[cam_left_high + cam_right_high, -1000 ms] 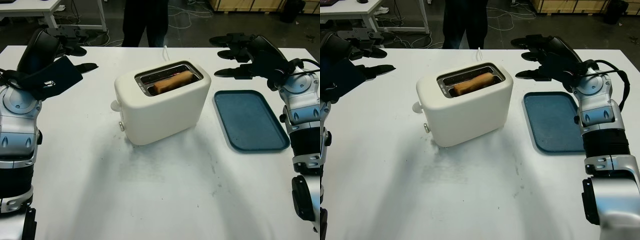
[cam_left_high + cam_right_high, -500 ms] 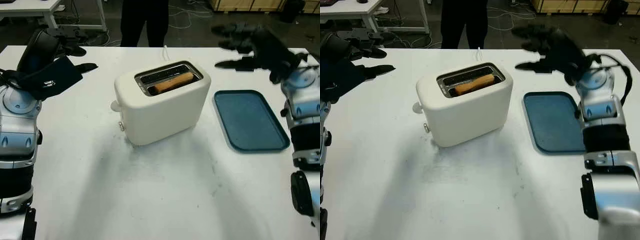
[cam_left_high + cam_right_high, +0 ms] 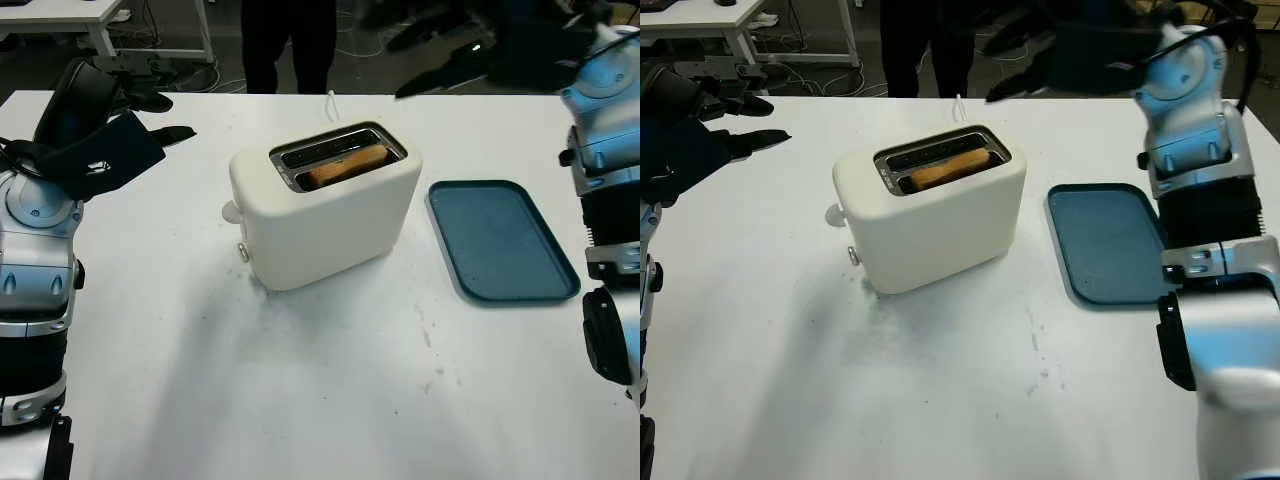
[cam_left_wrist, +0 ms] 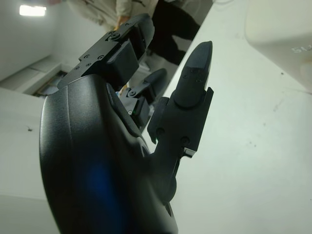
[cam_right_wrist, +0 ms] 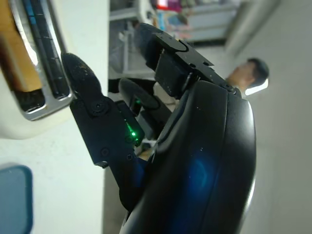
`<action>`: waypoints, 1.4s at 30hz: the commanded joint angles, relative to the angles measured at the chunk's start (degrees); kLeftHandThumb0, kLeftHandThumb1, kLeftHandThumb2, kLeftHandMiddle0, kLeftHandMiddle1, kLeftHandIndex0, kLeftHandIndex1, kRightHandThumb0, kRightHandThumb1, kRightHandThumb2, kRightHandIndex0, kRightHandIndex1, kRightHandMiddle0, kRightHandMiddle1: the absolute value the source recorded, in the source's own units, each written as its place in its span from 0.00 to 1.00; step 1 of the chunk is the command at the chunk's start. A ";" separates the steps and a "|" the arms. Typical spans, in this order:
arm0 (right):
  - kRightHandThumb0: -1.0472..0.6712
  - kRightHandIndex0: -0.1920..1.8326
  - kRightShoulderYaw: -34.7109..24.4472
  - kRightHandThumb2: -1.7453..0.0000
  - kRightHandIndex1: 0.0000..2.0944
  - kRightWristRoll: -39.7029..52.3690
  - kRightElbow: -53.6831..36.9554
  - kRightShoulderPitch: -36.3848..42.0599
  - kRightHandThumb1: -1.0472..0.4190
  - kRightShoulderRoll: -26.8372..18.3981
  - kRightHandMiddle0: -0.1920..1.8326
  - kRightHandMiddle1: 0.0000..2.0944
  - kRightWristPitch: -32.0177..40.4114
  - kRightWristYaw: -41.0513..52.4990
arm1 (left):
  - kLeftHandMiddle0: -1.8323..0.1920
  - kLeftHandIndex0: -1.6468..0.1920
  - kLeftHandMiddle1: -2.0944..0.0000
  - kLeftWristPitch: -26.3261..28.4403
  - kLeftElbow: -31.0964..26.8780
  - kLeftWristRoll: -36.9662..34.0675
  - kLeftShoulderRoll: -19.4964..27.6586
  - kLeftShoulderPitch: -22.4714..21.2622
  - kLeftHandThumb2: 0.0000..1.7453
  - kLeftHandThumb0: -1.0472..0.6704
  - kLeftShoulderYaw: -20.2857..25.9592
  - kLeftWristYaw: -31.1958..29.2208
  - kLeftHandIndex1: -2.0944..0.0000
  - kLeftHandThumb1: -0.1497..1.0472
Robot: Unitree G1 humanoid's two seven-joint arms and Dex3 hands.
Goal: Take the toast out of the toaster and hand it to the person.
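One slice of golden-brown toast (image 3: 345,166) sits down in the near slot of the cream-white rounded plastic toaster (image 3: 325,205), which stands mid-way on the white table (image 3: 300,400) with a flat dark blue rectangular tray (image 3: 500,240) just to its right. The black three-fingered right hand (image 3: 1060,45) is raised above the table's far edge, behind and to the right of the toaster, open and holding nothing. The matching left hand (image 3: 110,120) hovers well to the toaster's left, also open and empty, and a person in dark trousers (image 3: 290,40) stands beyond the table behind the toaster.

Both black three-finger hands raised, holding nothing.
The left hand (image 3: 105,115) hovers open at about ten o'clock over the white tabletop (image 3: 300,380), its silver arm rising from the lower left. The right hand (image 3: 1070,45) is open, lifted high at about one o'clock.
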 commanded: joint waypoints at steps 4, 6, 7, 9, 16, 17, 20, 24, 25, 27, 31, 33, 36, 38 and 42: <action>0.31 0.59 2.57 1.00 0.15 -2.11 -0.82 -0.43 0.30 1.26 0.57 0.06 -4.69 0.38 | 0.64 0.50 0.73 -0.02 -0.51 0.06 0.15 0.33 0.00 0.44 -0.06 -0.26 1.00 0.84; 0.34 0.59 3.16 1.00 0.16 -2.59 -0.39 -0.19 0.31 1.92 0.58 0.06 -5.66 -0.12 | 0.64 0.50 0.73 0.01 -0.45 0.14 0.17 0.34 0.00 0.45 -0.11 -0.23 1.00 0.83; 0.34 0.59 3.70 1.00 0.16 -3.39 -0.30 -0.21 0.31 2.03 0.58 0.06 -6.07 -0.31 | 0.64 0.50 0.73 0.01 -0.43 0.31 0.25 0.33 0.00 0.44 -0.20 -0.21 1.00 0.83; 0.34 0.58 4.73 1.00 0.19 -4.67 0.37 -0.45 0.30 2.15 0.59 0.05 -7.31 -0.22 | 0.64 0.50 0.73 0.22 -0.47 0.03 0.00 0.34 0.00 0.44 -0.05 -0.18 1.00 0.83; 0.32 0.47 6.59 1.00 0.34 -9.08 1.06 0.00 0.28 2.35 0.59 0.02 -10.36 -1.74 | 0.64 0.50 0.74 0.35 -0.69 -0.07 -0.08 0.50 0.00 0.46 0.06 -0.17 1.00 0.83; 0.32 0.46 6.63 1.00 0.33 -9.38 1.39 0.14 0.28 2.46 0.59 0.02 -10.84 -2.22 | 0.64 0.50 0.74 0.29 -0.67 -0.20 -0.21 0.47 0.00 0.46 0.10 -0.12 1.00 0.83; 0.33 0.46 6.87 1.00 0.33 -10.23 2.25 0.35 0.29 2.58 0.59 0.02 -12.19 -3.56 | 0.64 0.50 0.74 0.59 -0.77 -0.10 -0.33 0.39 0.00 0.47 0.00 0.00 1.00 0.83; 0.34 0.47 7.56 1.00 0.37 -11.75 3.80 0.48 0.28 2.58 0.60 0.02 -14.06 -5.36 | 0.63 0.50 0.74 -1.15 -0.11 0.11 0.14 0.43 0.00 0.45 -0.19 -0.03 0.99 0.83; 0.34 0.47 7.73 1.00 0.39 -12.09 4.29 0.50 0.28 2.60 0.60 0.02 -14.58 -5.87 | 0.63 0.50 0.73 -1.27 -0.09 0.00 0.01 0.41 0.00 0.45 -0.13 0.04 0.99 0.83; 0.35 0.46 8.03 1.00 0.40 -12.57 5.22 0.48 0.28 2.63 0.60 0.02 -15.37 -6.70 | 0.63 0.50 0.73 -1.60 0.10 -0.28 -0.28 0.41 0.00 0.45 0.01 0.16 0.99 0.83; 0.36 0.45 8.48 1.00 0.42 -14.04 6.88 0.49 0.27 2.63 0.60 0.01 -16.96 -8.86 | 0.63 0.50 0.73 -1.75 0.50 -0.04 -0.21 0.43 0.00 0.43 -0.31 0.07 1.00 0.83; 0.38 0.44 8.74 1.00 0.42 -14.74 7.90 0.41 0.27 2.73 0.60 0.01 -17.50 -9.78 | 0.63 0.49 0.72 -1.92 0.57 0.56 0.17 0.40 0.00 0.42 -0.67 -0.02 0.99 0.83; 0.38 0.44 9.11 1.00 0.42 -15.39 9.31 0.21 0.27 2.85 0.60 0.01 -17.75 -10.34 | 0.63 0.49 0.72 -2.07 0.51 0.69 0.10 0.28 0.00 0.42 -0.67 0.15 0.99 0.82; 0.39 0.44 9.21 1.00 0.42 -15.42 10.34 0.19 0.27 3.01 0.59 0.01 -18.08 -10.70 | 0.63 0.49 0.72 -1.94 0.48 -0.14 -0.40 0.28 0.00 0.43 -0.20 0.16 0.99 0.82; 0.40 0.45 9.66 1.00 0.41 -15.46 11.23 0.28 0.26 2.95 0.60 0.01 -18.84 -10.90 | 0.64 0.50 0.72 -1.11 -0.05 -0.23 -0.44 0.38 0.00 0.45 -0.05 0.11 1.00 0.83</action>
